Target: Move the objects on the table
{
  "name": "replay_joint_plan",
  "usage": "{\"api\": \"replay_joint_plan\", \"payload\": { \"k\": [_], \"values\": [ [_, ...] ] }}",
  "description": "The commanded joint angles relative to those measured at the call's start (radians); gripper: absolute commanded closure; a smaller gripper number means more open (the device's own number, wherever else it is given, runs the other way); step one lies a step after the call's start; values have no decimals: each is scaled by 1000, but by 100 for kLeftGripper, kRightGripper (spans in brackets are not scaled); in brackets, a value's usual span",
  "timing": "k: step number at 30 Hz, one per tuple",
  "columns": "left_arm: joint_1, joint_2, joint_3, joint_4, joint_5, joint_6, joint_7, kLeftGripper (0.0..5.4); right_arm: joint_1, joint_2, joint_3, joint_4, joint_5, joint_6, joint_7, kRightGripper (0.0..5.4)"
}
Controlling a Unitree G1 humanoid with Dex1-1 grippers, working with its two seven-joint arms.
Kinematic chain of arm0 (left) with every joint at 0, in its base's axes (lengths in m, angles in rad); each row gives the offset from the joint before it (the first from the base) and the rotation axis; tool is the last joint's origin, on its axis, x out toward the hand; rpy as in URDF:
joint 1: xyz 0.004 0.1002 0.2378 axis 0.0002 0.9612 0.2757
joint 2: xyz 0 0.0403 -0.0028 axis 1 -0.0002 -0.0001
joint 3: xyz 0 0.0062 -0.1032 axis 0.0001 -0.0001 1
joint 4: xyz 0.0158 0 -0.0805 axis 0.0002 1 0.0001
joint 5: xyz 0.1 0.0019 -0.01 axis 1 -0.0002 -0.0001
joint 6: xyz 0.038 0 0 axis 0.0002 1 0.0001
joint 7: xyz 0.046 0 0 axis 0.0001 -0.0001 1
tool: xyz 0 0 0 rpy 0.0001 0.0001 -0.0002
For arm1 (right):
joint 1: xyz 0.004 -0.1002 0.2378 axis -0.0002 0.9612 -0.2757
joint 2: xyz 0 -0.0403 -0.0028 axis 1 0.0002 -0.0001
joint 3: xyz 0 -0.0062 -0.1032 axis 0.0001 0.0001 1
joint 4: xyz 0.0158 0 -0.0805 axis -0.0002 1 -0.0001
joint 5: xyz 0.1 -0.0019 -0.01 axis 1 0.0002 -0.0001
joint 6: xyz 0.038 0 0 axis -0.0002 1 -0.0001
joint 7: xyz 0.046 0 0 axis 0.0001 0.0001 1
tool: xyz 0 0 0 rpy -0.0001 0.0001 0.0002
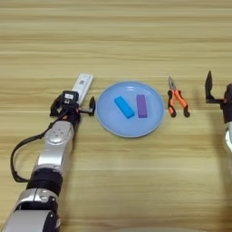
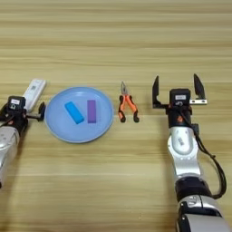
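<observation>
The white remote-like bar (image 1: 82,86) lies tilted on the wooden table (image 1: 118,41), just left of the plate; its near end is hidden behind my left gripper (image 1: 72,107), whose fingers stand open on either side of that near end. The orange-and-black pliers (image 2: 127,105) lie right of the plate, nose pointing away from me. My right gripper (image 2: 177,91) stands open to the right of the pliers, clear of them, both fingers upright with nothing between them.
A round light-blue plate (image 1: 108,120) sits between the bar and the pliers, with a blue block (image 1: 124,107) and a purple block (image 1: 142,106) lying on it. A black cable loops beside each forearm.
</observation>
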Motion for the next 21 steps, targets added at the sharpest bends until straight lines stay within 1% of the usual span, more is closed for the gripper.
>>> {"api": "replay_joint_plan", "payload": {
  "k": [1, 7, 8, 10, 13, 16, 21],
  "values": [
    [-7, 6, -11, 12, 19, 35, 12, 0, 4, -6, -3, -16, 7, 7, 4, 2],
    [-23, -2, 9, 18, -12, 107, 11, 0, 4, -5, -3, -19, 6, 7, 3, 2],
    [-25, -3, 13, 17, -15, 114, 11, 17, 5, -5, -3, -19, 5, 7, 3, 0],
    [-27, -5, 17, 15, -21, 125, 10, 27, 5, -5, -3, -19, 5, 7, 3, 0],
    [-28, -7, 24, 8, -40, 147, -5, 59, 5, -6, -3, -18, 5, 7, 3, 0],
    [-27, -3, 23, -1, -43, 158, -6, 82, 5, -5, -3, -19, 4, 6, 2, 0],
    [-28, 3, 30, -11, -49, 180, -13, 136, 5, -3, -1, -21, 2, 7, 0, 0]
  ]
}}
